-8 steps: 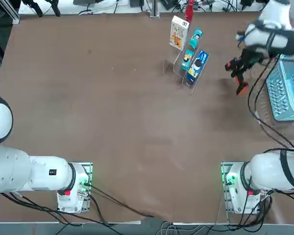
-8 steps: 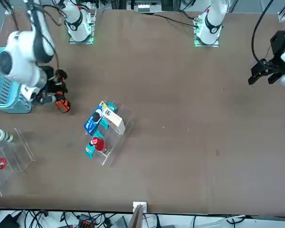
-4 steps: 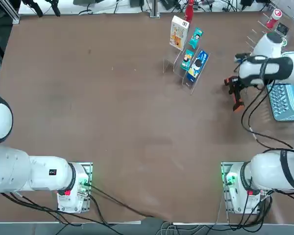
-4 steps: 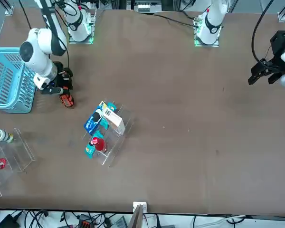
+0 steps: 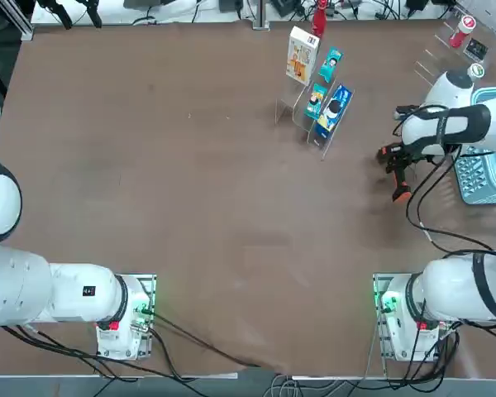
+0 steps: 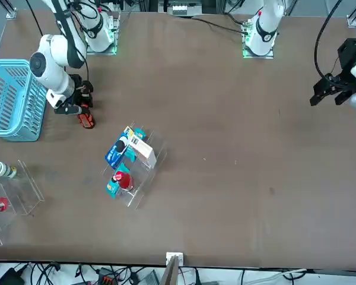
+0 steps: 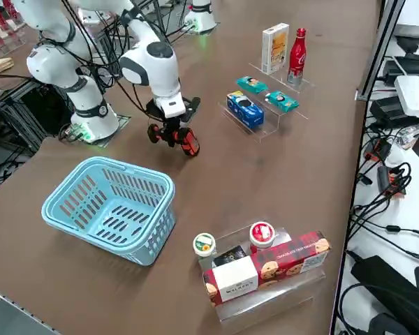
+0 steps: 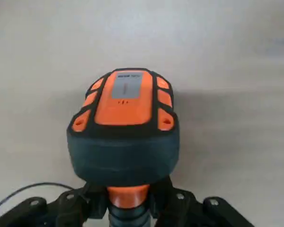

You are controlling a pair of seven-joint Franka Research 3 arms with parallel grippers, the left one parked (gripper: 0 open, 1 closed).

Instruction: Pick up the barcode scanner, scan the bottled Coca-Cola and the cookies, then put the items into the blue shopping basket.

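Black-and-orange pistol-shaped barcode scanner (image 7: 173, 134) is clamped in the right end effector (image 7: 169, 124), lowered onto the brown tabletop (image 5: 190, 207), near the light blue lattice shopping basket (image 7: 108, 206). Pickup looks done; letting go of the scanner on the table is next.

Even bright overhead light, soft short shadows on the bench (image 5: 190, 207), wrist view washed pale with blurred background and a soft shadow beside the sharp barcode scanner (image 8: 125, 130), no strong glare.
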